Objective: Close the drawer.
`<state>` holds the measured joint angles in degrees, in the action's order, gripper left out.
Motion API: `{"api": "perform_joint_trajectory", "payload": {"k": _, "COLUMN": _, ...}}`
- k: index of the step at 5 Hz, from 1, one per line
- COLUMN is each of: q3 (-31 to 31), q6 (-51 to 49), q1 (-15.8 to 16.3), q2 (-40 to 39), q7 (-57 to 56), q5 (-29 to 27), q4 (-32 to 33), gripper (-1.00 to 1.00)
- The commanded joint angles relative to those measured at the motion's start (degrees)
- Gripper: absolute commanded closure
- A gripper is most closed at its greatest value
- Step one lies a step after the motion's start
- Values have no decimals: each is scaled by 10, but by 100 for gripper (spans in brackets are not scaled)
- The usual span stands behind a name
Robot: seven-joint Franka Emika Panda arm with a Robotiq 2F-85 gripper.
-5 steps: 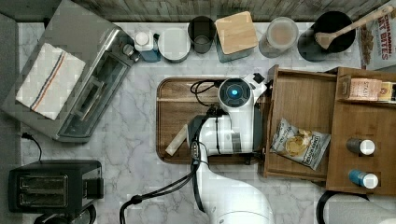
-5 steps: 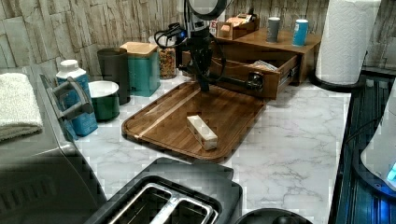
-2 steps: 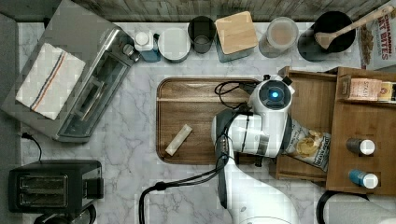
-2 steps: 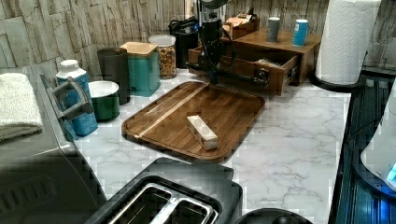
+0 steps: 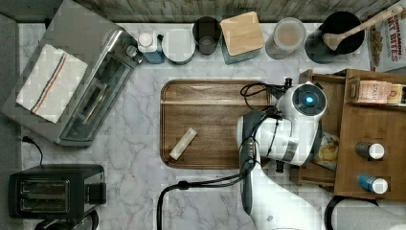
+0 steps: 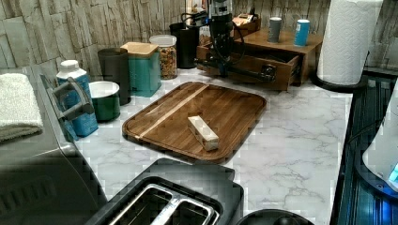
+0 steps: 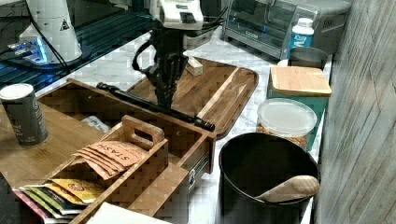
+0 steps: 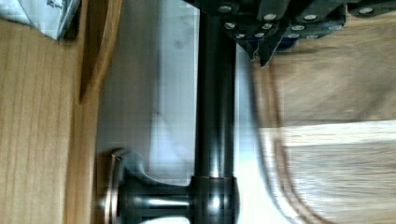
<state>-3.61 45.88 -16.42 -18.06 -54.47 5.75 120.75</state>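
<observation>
The drawer (image 5: 312, 175) stands part-way out of the wooden cabinet (image 5: 364, 129), with a snack bag (image 5: 328, 151) inside. Its front (image 6: 248, 64) carries a dark bar handle (image 6: 253, 75) (image 7: 154, 106) (image 8: 215, 116). My gripper (image 7: 166, 99) (image 6: 220, 70) points straight down at that handle on the side facing the tray, fingertips (image 8: 267, 53) shut together right beside the bar. In the top view the arm's wrist (image 5: 306, 100) covers the gripper and much of the drawer.
A dark rounded tray (image 5: 215, 96) with a pale block (image 5: 183, 143) lies just beside the drawer front. Canisters (image 5: 242, 33) and a black pot with a wooden spoon (image 7: 266, 177) line the wall. Two cans (image 5: 371, 150) and a tea box (image 7: 112, 154) sit on the cabinet.
The arm has moved toward the top view's right, off the tray and onto the handle. The drawer has slid further into the cabinet with it.
</observation>
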Motion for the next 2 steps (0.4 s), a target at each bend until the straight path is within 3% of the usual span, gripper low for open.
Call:
{"api": "perform_joint_trajectory", "payload": {"k": 1, "q3": -90, "q6": 69, "q1": -129, "q2": -19, "q7": -138, "q5": -6, "q4": -79, "gripper": 100}}
{"api": "perform_joint_trajectory", "payload": {"k": 2, "q3": -95, "q6": 61, "q1": -141, "q2": -35, "q7": -157, "q5": 1, "q4": -112, "gripper": 100}}
